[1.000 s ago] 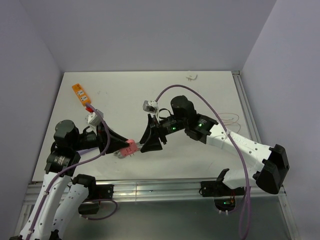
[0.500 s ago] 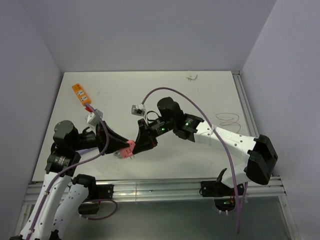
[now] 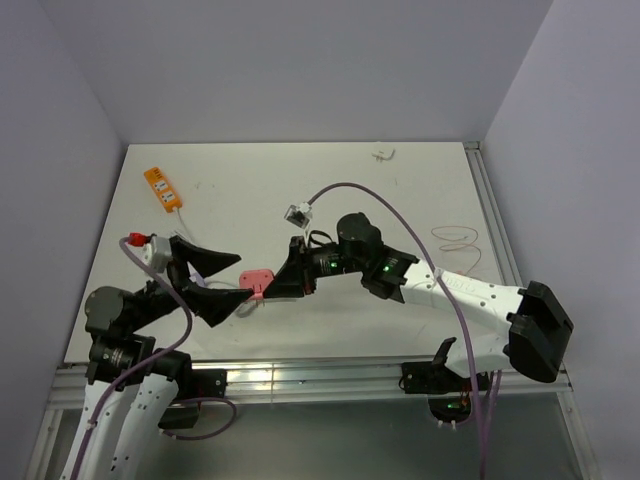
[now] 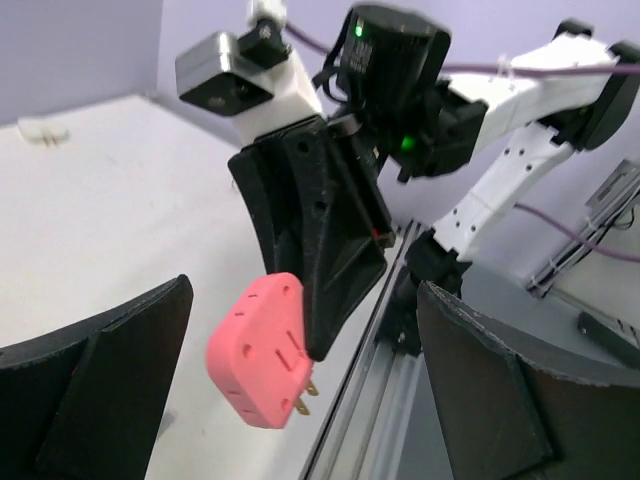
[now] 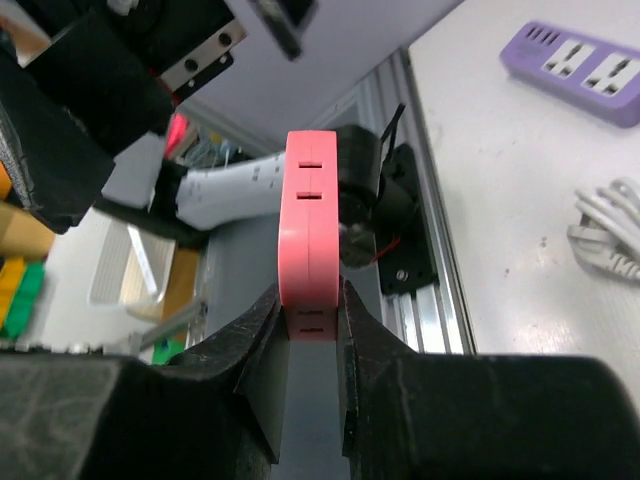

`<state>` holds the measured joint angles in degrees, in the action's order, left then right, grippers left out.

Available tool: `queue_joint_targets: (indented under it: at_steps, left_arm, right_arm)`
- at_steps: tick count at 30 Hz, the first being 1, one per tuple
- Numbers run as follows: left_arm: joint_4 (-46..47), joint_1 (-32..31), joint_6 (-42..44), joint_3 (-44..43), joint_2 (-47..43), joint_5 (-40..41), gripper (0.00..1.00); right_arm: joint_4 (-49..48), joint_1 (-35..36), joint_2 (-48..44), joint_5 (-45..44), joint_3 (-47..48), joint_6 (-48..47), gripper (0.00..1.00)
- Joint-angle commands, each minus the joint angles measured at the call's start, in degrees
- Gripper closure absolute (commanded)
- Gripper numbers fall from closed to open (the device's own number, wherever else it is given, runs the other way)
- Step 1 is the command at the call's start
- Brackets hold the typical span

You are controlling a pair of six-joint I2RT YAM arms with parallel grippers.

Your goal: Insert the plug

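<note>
Beside the opened left gripper [image 3: 243, 277], a flat salmon-pink plastic plug [image 3: 258, 281] is pinched by the right gripper [image 3: 272, 287]. Prongs [image 4: 305, 398] are exposed for insertion.

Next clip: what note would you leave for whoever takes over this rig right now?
Right gripper: shut on the plug, held off the table.
Left gripper: open, beside the plug, not touching it.
The lilac power strip lies on the table, apart from the plug. The orange power strip is at the far left.
Done: plug grasped.
Left: carry it to a socket and push the prongs in.
</note>
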<state>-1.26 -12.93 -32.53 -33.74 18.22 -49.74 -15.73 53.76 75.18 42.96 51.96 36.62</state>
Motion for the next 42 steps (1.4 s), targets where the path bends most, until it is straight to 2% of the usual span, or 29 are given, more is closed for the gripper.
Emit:
queue_joint_targets:
  at_steps: [1, 5, 8, 11, 12, 14, 20, 23, 25, 26, 27, 28, 29, 31, 32, 36, 39, 42]
  left_arm:
    - [10.48, -0.08, -6.04, 1.65, -1.69, 3.95, 0.01]
    - [8.91, -0.08, -5.53, 1.13, -1.08, 2.98, 0.01]
    - [9.34, -0.08, -6.13, 1.13, -0.99, 2.37, 0.05]
    - [11.97, -0.08, -9.47, 1.22, 1.11, -0.62, 0.18]
    - [13.02, -0.08, -10.52, 1.13, 1.90, -1.58, 0.28]
    - [14.70, -0.08, -13.51, 0.69, 3.49, -3.96, 0.35]
    - [13.48, -0.08, -13.35, -0.72, 4.63, -5.10, 0.45]
    - [12.86, -0.08, -13.17, -0.98, 5.34, -5.81, 0.58]
    - [12.68, -0.08, -13.26, -1.24, 5.86, -6.42, 0.82]
    - [12.25, -0.08, -13.17, -1.42, 6.04, -6.43, 0.98]
    - [11.81, -0.08, -12.73, -1.59, 5.95, -6.43, 1.00]
    - [11.63, -0.08, -12.03, -1.94, 6.04, -6.69, 1.00]
    - [10.93, -0.08, -11.42, -2.21, 6.04, -7.04, 1.00]
    - [7.61, -0.08, -7.75, -4.04, 6.30, -7.48, 1.00]
    - [4.63, -0.08, -6.41, -4.75, 7.00, -7.92, 1.00]
    - [-0.05, -0.08, -2.36, -6.87, 8.76, -9.06, 1.00]
    - [0.73, -0.17, -2.53, -7.13, 9.03, -9.24, 1.00]
    - [0.12, -0.17, -1.92, -7.57, 9.38, -9.24, 1.00]
  right_arm:
    - [-10.54, 0.21, -5.38, -7.97, -1.77, 6.62, 1.00]
    - [-12.66, 0.21, -8.03, -9.12, -2.22, 7.59, 1.00]
    - [-12.31, 0.29, -8.55, -8.16, -1.43, 6.45, 1.00]
    - [-12.05, 0.21, -8.12, -5.09, -0.46, 3.12, 1.00]
    - [-11.35, 0.38, -8.03, -4.99, 0.15, 2.15, 1.00]
    - [-9.15, 0.30, -7.68, -4.55, 0.77, 0.30, 1.00]
    - [-9.32, 0.38, -6.97, -3.15, 1.65, -2.61, 1.00]
    - [-9.59, 0.47, -6.71, -2.97, 2.26, -2.87, 1.00]
    - [-7.84, 0.38, -6.27, -2.80, 3.40, -3.48, 1.00]
    - [-6.78, 0.38, -6.01, -2.79, 3.84, -4.62, 1.00]
    - [-5.47, 0.47, -5.92, -2.97, 5.32, -5.41, 0.93]
    - [-1.28, 0.30, -5.66, -3.14, 6.38, -6.55, 0.76]
    - [0.59, 0.30, -5.66, -4.36, 7.96, -8.65, 0.65]
    - [3.32, -0.23, -6.00, -4.55, 9.03, -9.64, 0.51]
    - [3.94, -0.67, -6.01, -3.25, 9.55, -9.99, 0.49]
    - [10.61, -2.95, -2.15, 3.70, 17.44, -13.06, 0.47]
    - [15.28, -2.96, 1.28, 6.95, 20.80, -15.17, 0.51]
    - [16.95, -2.96, 2.69, 8.63, 21.51, -16.41, 0.62]
